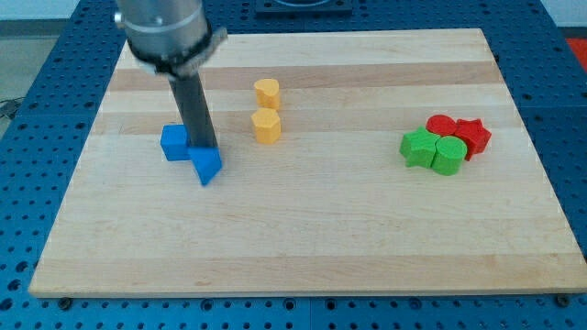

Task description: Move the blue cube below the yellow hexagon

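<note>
My tip, a plain rod with no end effector to open and holding nothing, stands between the blue cube on its left and a blue triangular block just nearer, likely crowding the push. The yellow hexagon sits rightward on the counter, a second yellow block beyond it; the red and green blocks lie far right.
</note>
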